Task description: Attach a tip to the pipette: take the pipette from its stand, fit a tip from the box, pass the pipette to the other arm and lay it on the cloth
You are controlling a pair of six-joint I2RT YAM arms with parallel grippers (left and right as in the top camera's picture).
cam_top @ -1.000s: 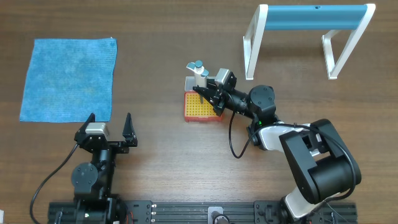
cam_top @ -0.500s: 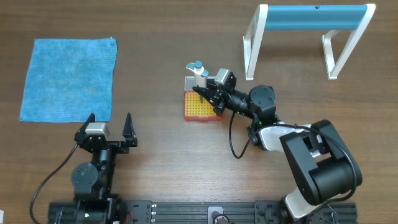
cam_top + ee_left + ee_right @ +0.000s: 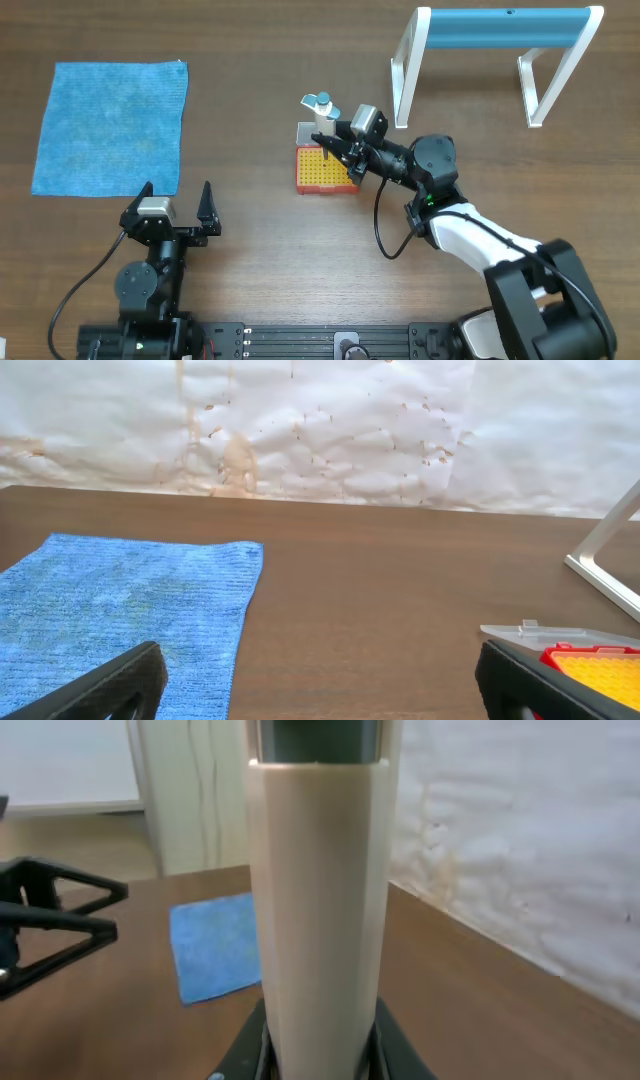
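right gripper [image 3: 335,152]: clamped on the cream pipette with blue cap [image 3: 322,108].
pipette axis: roughly upright, cap up, lower end toward the red box of yellow tips [image 3: 325,172].
pipette vs gripper: body rises between the fingers.
left gripper [image 3: 177,190]: spread wide beside the blue cloth [image 3: 110,128].
change: right arm stretched out; pipette slightly farther up the top view.

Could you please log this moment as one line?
right gripper: shut on pipette, near tip box | left gripper: open, beside cloth | handover: not yet done

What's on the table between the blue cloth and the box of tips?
Nothing: just bare table between the cloth and the tip box, as the top view shows.
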